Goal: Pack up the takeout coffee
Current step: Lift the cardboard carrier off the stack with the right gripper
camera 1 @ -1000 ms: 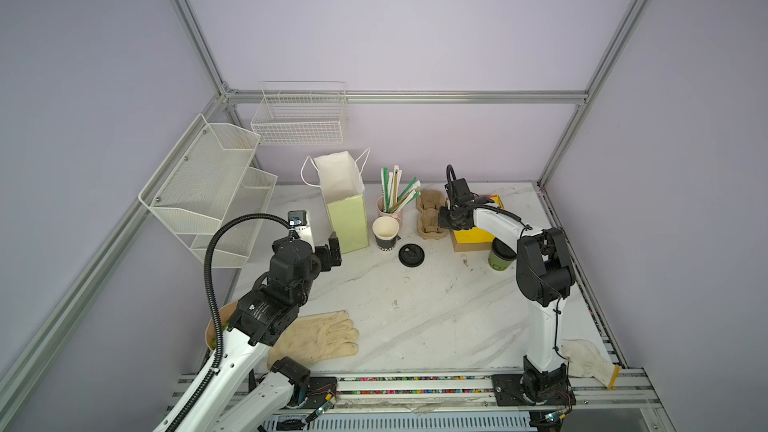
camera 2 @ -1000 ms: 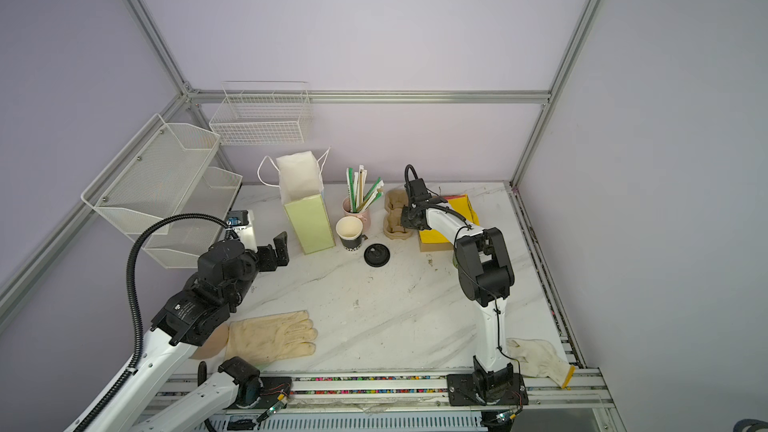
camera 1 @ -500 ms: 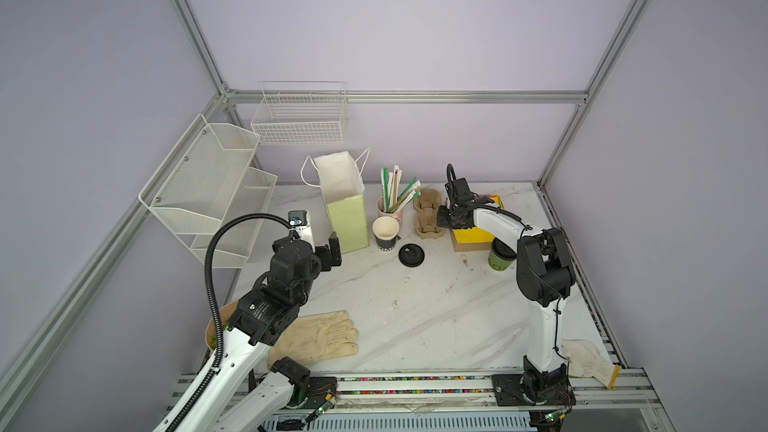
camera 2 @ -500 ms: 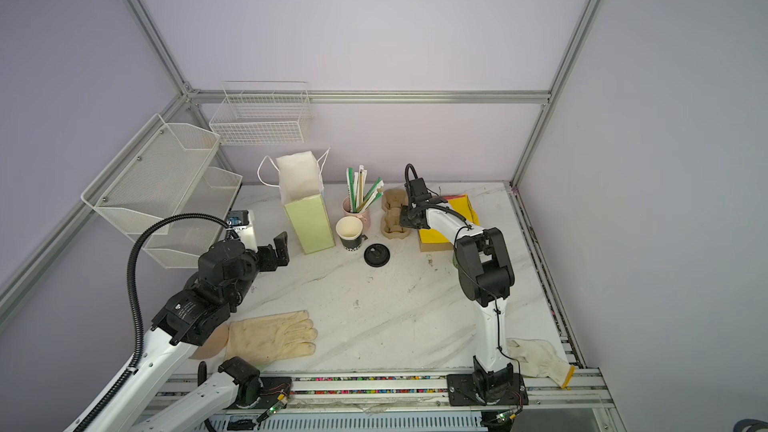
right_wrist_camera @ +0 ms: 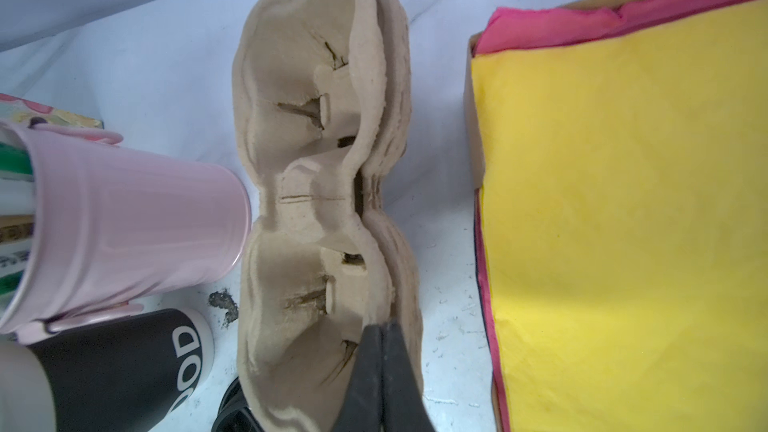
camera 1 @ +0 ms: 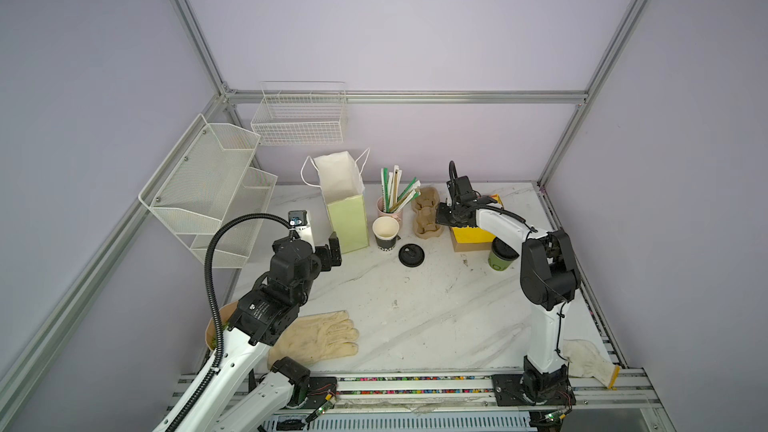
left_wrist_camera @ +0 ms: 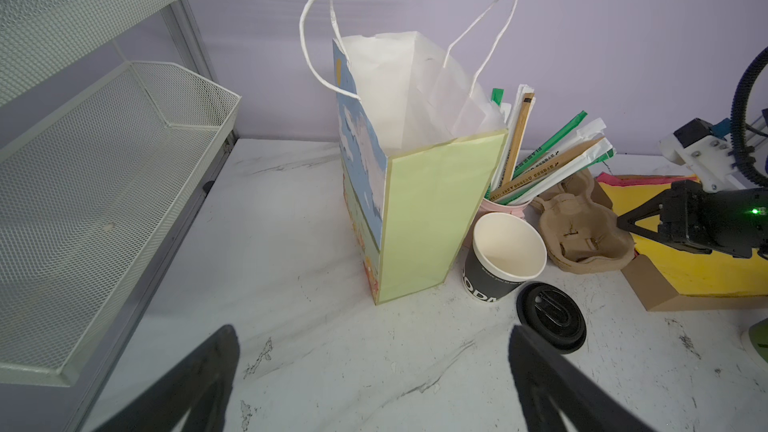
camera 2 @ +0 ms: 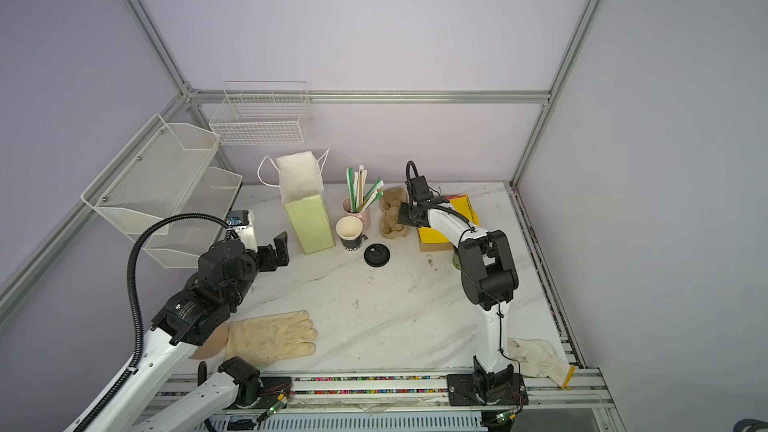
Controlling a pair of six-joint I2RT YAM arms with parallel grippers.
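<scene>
The takeout coffee [camera 1: 500, 257], a light green cup with a black lid, stands on the table beside the right arm's elbow; in a top view the arm hides most of it. My right gripper [camera 1: 441, 218] [right_wrist_camera: 382, 326] is far from it, shut on the rim of the brown pulp cup carrier [camera 1: 426, 214] [right_wrist_camera: 307, 184]. One finger sits inside a well and one outside the wall. My left gripper [camera 1: 332, 249] [left_wrist_camera: 372, 334] hovers open and holds nothing, in front of the open paper bag [camera 1: 347, 209] [left_wrist_camera: 436, 201].
An open black paper cup [camera 1: 385, 234] and a loose black lid [camera 1: 411, 254] lie between bag and carrier. Behind them stands a pink cup of straws [camera 1: 390, 205]. A box of yellow paper [camera 1: 473, 236], two work gloves [camera 1: 320, 336] and wire shelves [camera 1: 208, 184] border the table.
The right gripper's jaws have closed the last bit onto the carrier's rim. The right arm has also moved slightly up and sideways; the left arm has not moved.
</scene>
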